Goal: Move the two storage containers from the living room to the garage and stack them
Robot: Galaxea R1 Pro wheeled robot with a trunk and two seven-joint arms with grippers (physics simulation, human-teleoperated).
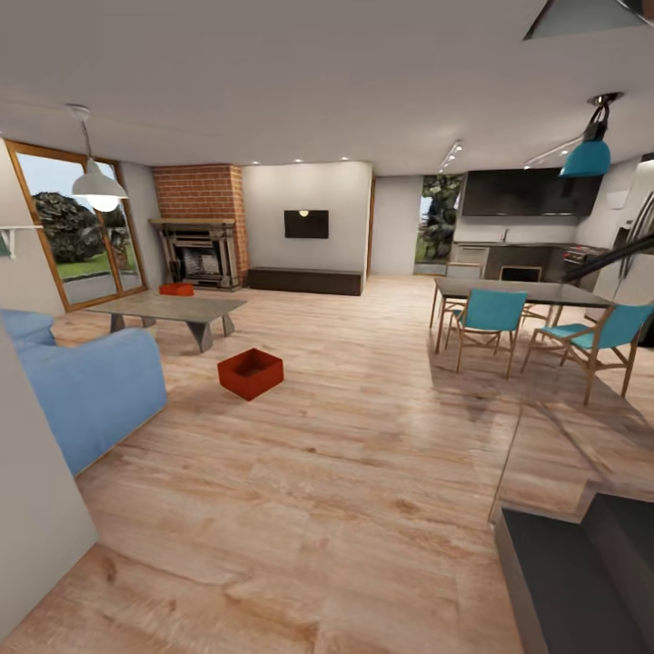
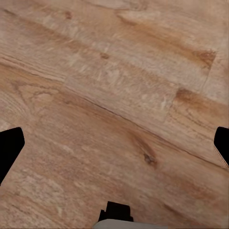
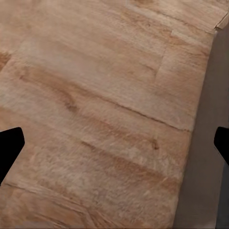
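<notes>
One container (image 1: 250, 372) sat on the plank floor (image 1: 345, 472) beside the sofa (image 1: 91, 386), the other (image 1: 176, 289) beyond the surface (image 1: 168, 309). Both claws, left (image 2: 114, 148) and right (image 3: 114, 148), hung apart and empty. Driving in, the base risked clipping the sofa or nudging the near box away.

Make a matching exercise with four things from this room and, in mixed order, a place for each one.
Things:
1. near storage container
2. far storage container
3. sofa
4. teal chairs

Places:
A. at the dining table
B. on the wood floor, beyond the sofa
C. by the coffee table's far side
D. at the head view's left edge

Pairs: 1-B, 2-C, 3-D, 4-A
</notes>
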